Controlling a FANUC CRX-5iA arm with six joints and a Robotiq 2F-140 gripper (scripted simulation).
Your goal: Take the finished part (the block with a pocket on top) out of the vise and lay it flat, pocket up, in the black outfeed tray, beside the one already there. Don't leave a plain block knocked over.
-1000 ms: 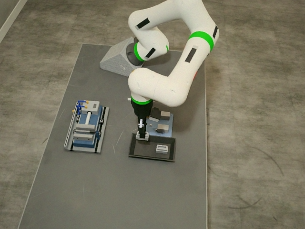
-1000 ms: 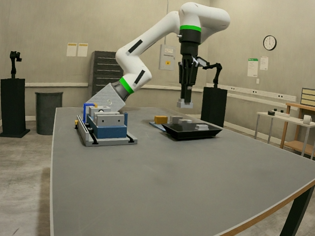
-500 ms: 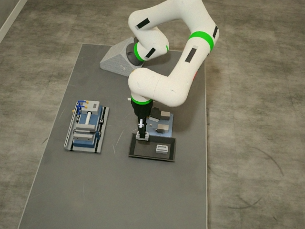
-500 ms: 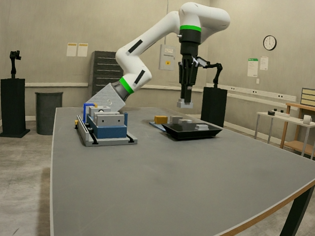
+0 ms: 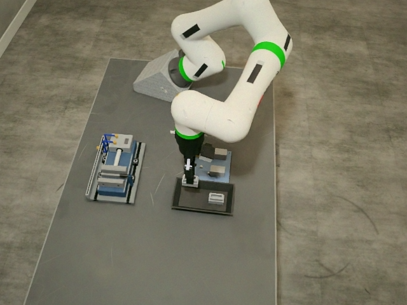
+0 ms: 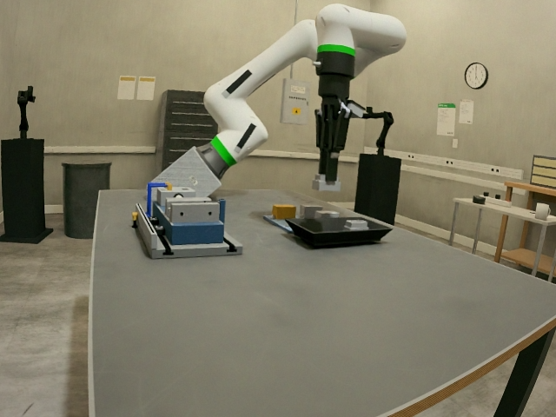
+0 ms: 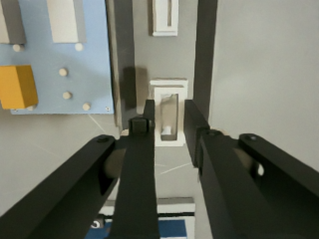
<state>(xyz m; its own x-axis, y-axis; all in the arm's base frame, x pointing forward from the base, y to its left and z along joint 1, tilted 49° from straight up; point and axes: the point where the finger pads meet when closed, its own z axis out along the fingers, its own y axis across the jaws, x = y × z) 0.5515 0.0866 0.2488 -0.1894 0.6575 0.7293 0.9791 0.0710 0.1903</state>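
The black gripper (image 6: 327, 178) pinches the pale grey pocketed block (image 6: 326, 184), pocket up, hanging well above the glossy black tray (image 6: 314, 235). A second pocketed block (image 6: 355, 223) lies flat inside. The matte grey table (image 6: 269, 314) shows faint scratches; a clock (image 6: 475, 75) hangs on the beige wall.

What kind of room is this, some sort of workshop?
Probably a small machine-tending workshop or training cell: a white robot arm bolted to a grey table, a blue vise for clamping parts, and a black outfeed tray.
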